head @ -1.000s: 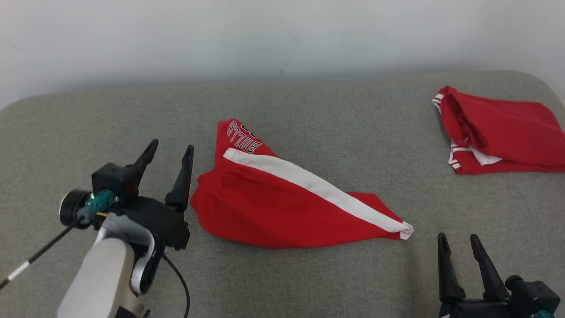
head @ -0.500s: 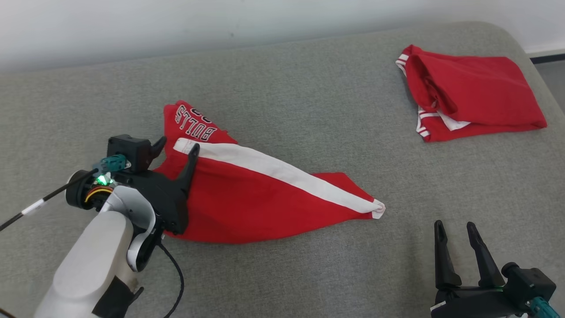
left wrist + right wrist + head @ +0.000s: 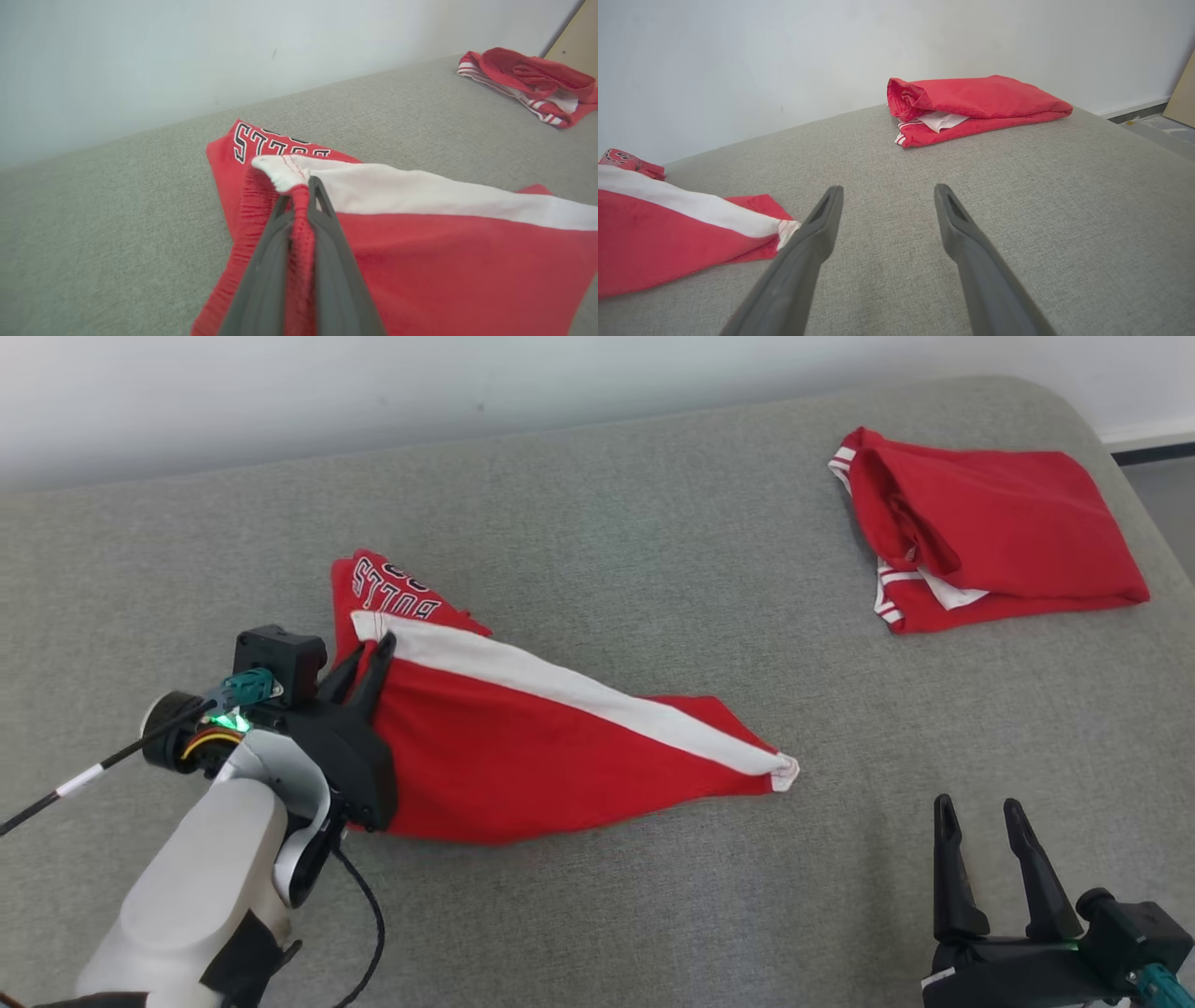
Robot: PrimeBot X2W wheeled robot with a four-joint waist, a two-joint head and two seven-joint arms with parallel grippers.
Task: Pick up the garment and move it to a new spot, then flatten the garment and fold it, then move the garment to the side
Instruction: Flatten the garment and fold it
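**Left fingers clamped on the shorts' edge, cloth not yet lifted**

- Garment [image 3: 523, 747]: red, with a white stripe [image 3: 579, 695]. It lies crumpled in a rough triangle on the left half of the grey pad [image 3: 653, 504], lettered end towards the wall.
- Left gripper [image 3: 372, 649]: fingers closed on the ribbed red edge, just below the stripe's end. In the wrist view a narrow fold of cloth stands between them.
- Right gripper [image 3: 978, 803]: fingers apart, holding nothing, low on the pad near the garment's pointed corner.
- A second red garment [image 3: 999, 523] sits folded at the far right, well apart.

Risks, as I judge them:
- The bite is thin and close to the edge, so a quick pull could slide the cloth out.
- I cannot tell how many layers are caught. If it is one, the rest may fall open and hang twisted.
- With one hold only, the long corner would drag across the pad and bunch up, making flattening harder.
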